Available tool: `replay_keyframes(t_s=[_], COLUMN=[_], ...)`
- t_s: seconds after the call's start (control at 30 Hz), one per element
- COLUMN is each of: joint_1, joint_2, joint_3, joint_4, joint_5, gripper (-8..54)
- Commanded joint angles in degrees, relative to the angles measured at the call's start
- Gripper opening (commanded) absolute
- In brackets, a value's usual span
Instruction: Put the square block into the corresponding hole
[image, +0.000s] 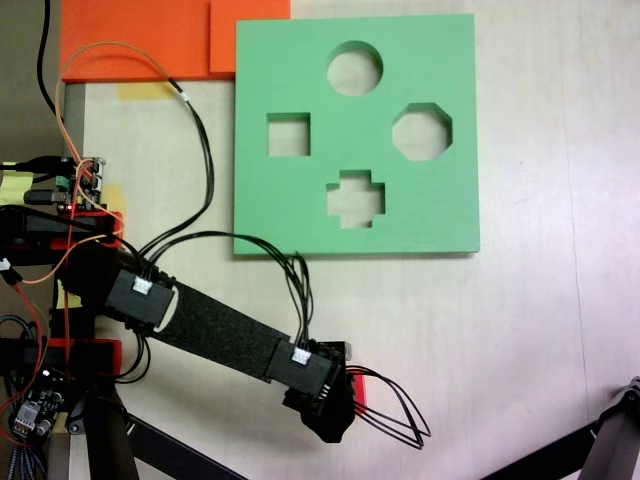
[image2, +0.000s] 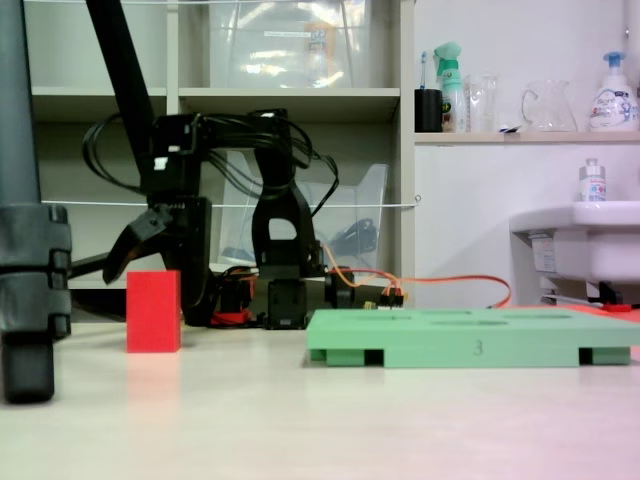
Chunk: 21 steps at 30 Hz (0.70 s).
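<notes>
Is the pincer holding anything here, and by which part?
Nothing is held: the pincer hangs open level with the red block, which stands on the table.

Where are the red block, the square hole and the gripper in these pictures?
red block (image2: 153, 310): low fixed view, its front face.
square hole (image: 272, 135): top-down fixed view, its left inner wall.
gripper (image2: 135, 240): low fixed view, between its fingertips, level with the block.

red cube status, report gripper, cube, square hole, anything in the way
Gripper hangs level with the red cube, fingers apart, nothing held. Cube upright on the table, off the green board. Square hole empty, nothing blocking it.
</notes>
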Motion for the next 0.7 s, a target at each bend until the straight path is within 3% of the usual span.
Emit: replay_keyframes(t_s=[0.0,0.07,0.17,0.33,0.67], joint_1=[0.26,-0.53,-1.05,0.09,-0.09], joint_2=[0.97,0.79,-0.35,0.18,4.13], joint_3=[0.18,1.32,2.64,4.31,4.75], joint_4=[-2.64,-4.57,-6.15,-6.15,-0.09], joint_5=[0.18,0.18,0.35,0.88,4.13], gripper=[52.0,50.7,34.0,19.2,16.5])
